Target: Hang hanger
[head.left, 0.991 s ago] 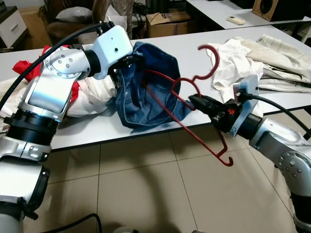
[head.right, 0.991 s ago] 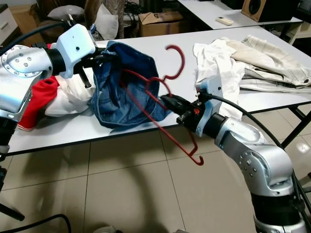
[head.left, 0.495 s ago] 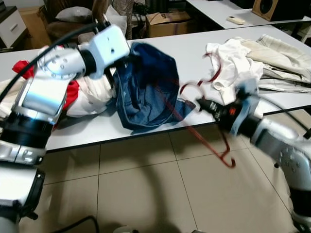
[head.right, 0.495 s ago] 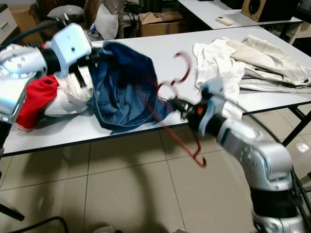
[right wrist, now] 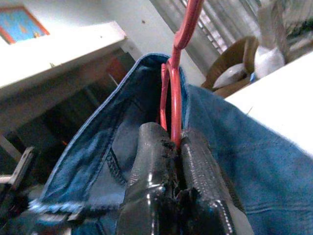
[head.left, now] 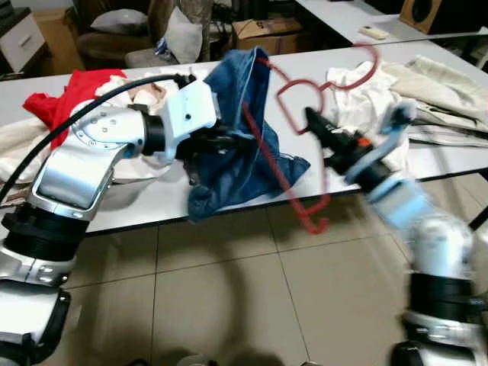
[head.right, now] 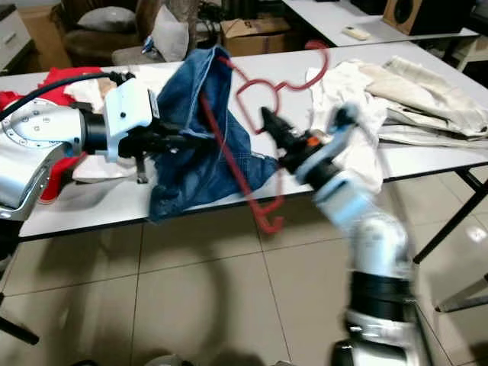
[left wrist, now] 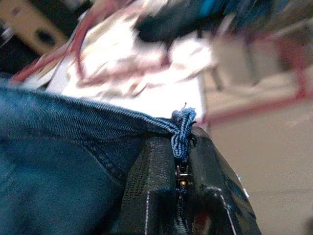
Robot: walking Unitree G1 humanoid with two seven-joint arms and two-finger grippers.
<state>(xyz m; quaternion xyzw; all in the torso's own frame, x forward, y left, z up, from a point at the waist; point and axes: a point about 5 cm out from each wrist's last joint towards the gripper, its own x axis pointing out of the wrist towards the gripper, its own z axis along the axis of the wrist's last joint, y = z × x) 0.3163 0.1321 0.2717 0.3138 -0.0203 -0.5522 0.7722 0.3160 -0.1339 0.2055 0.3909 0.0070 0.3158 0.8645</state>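
Dangling red wire hanger (head.left: 284, 145) — thin, bent, inside blue denim (head.left: 236, 145).

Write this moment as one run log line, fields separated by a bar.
left gripper: shut on denim garment | right gripper: shut on red hanger | hanger partly inside garment, lifted over white table

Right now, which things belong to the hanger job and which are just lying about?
In the job:
- red hanger, pinched by the right gripper
- denim garment, its edge clamped by the left gripper

Lying about:
- white clothes on the table
- red cloth
- beige garment
- cardboard box behind
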